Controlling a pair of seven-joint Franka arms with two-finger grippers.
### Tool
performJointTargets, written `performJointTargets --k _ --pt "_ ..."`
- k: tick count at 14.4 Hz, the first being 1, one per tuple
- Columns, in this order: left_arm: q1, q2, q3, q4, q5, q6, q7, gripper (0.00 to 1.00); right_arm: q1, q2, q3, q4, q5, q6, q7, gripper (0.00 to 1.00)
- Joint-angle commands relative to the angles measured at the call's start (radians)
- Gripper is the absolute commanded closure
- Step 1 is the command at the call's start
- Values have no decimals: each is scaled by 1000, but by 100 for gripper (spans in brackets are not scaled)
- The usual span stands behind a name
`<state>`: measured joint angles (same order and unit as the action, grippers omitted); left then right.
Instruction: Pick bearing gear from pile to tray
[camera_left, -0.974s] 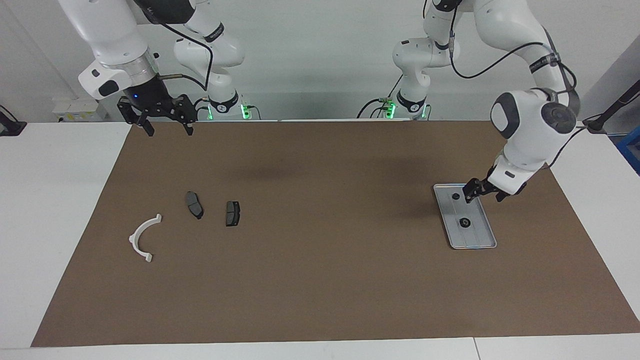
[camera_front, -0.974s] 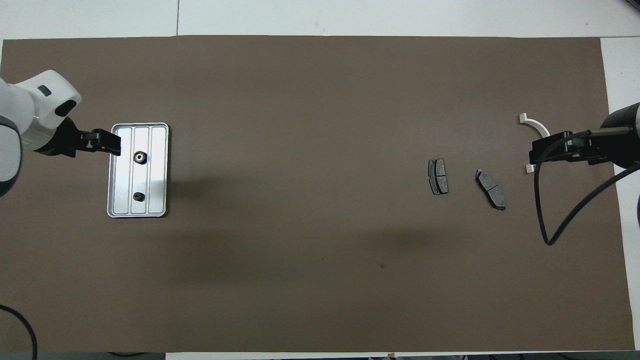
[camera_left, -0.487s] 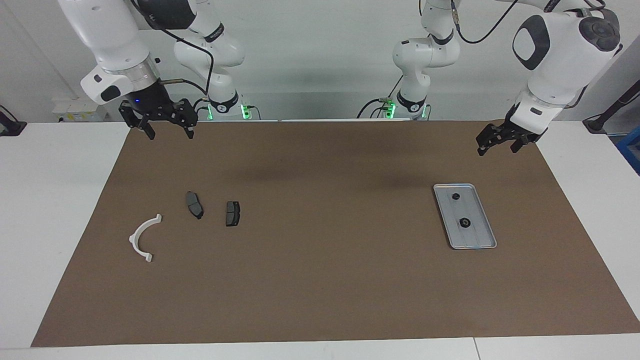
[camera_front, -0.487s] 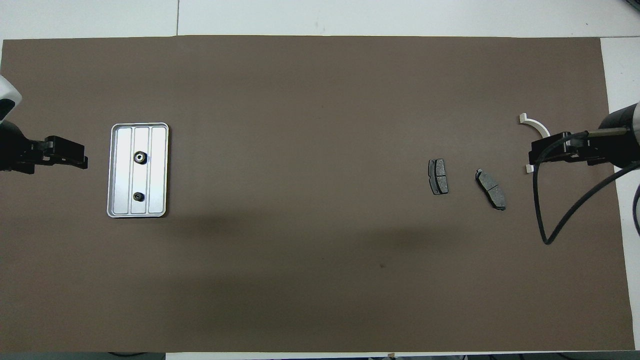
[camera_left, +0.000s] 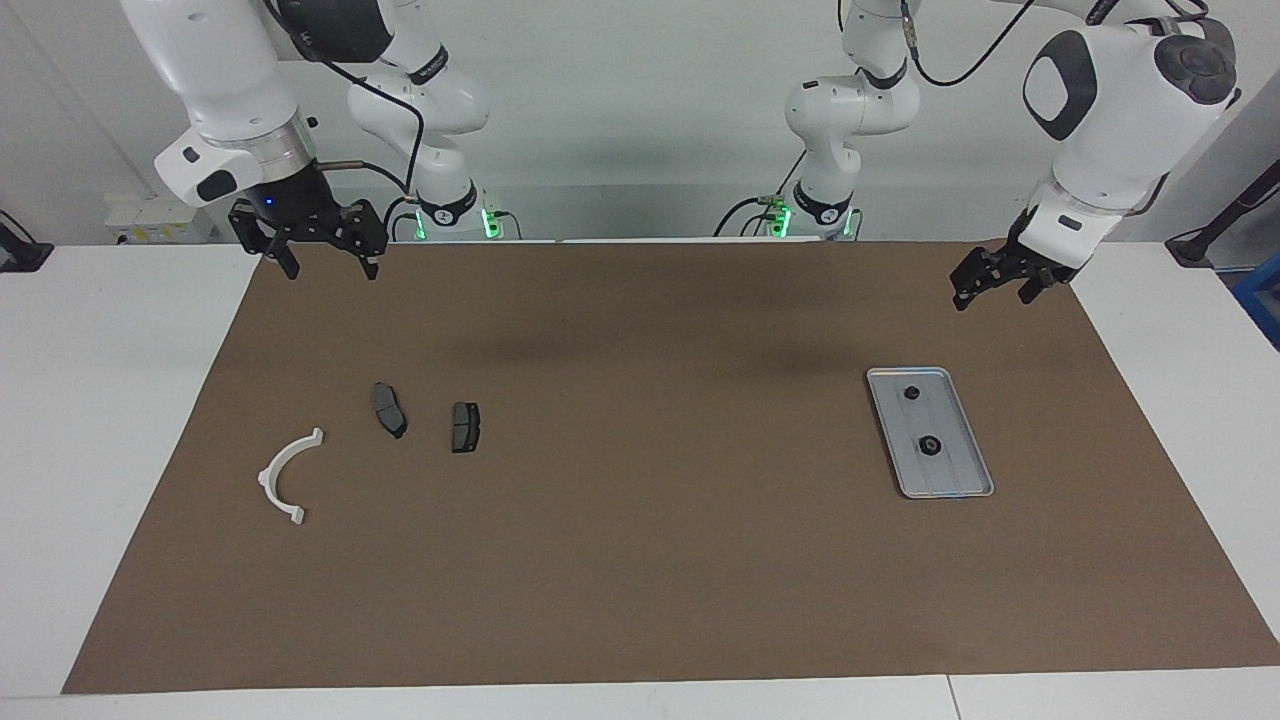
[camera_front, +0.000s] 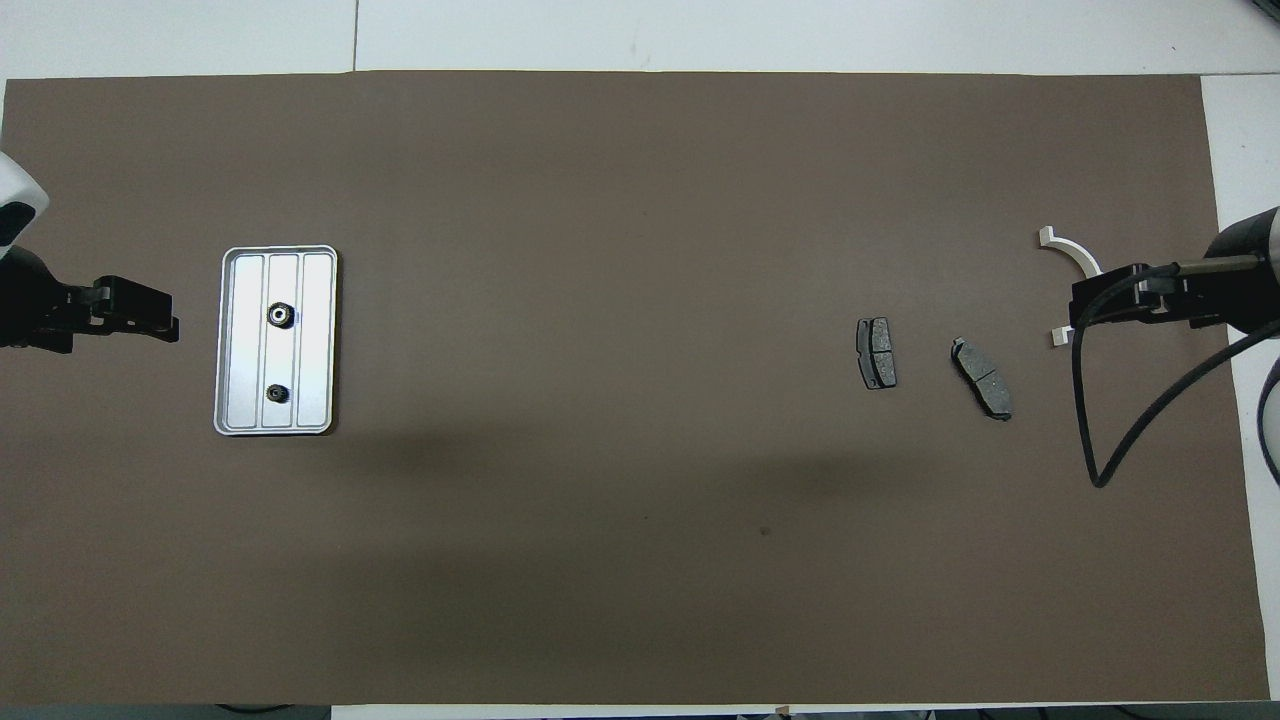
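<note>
- I saw the tray (camera_left: 962, 478) lying flat on the brown mat (camera_left: 640, 560) toward the left arm's end, with two gears (camera_left: 929, 446) in it, apart from each other.
- My left gripper (camera_left: 991, 286) hung above the mat, jaws wide and empty.
- My right gripper (camera_left: 322, 259) hung high above the mat's right end, jaws wide and empty.
- The pads (camera_left: 465, 427) and bracket (camera_left: 286, 479) lay on the mat at the right arm's end.

White bracket (camera_front: 1072, 262): middle of its arc covered by the right gripper (camera_front: 1085, 308) in the overhead view
Left arm (camera_front: 15, 285): cut off by the overhead edge
Black pieces (camera_left: 929, 446) in tray (camera_left: 962, 478): two gears
</note>
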<state>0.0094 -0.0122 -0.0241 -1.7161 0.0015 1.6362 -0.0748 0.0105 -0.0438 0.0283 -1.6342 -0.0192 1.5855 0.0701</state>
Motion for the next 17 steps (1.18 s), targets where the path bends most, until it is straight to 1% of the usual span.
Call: performJointTargets --k 1,5,17 --pt "1 -58 -8 -30 -12 -18 -23 0 5 -16 -2 -19 -13 19 -13 0" --pt "0 -65 -17 -8 -11 -21 -23 0 -1 -16 -2 -19 -13 19 -13 0" --pt "0 -64 -19 -8 -12 -3 -17 0 3 -18 -2 -16 -13 19 -13 0"
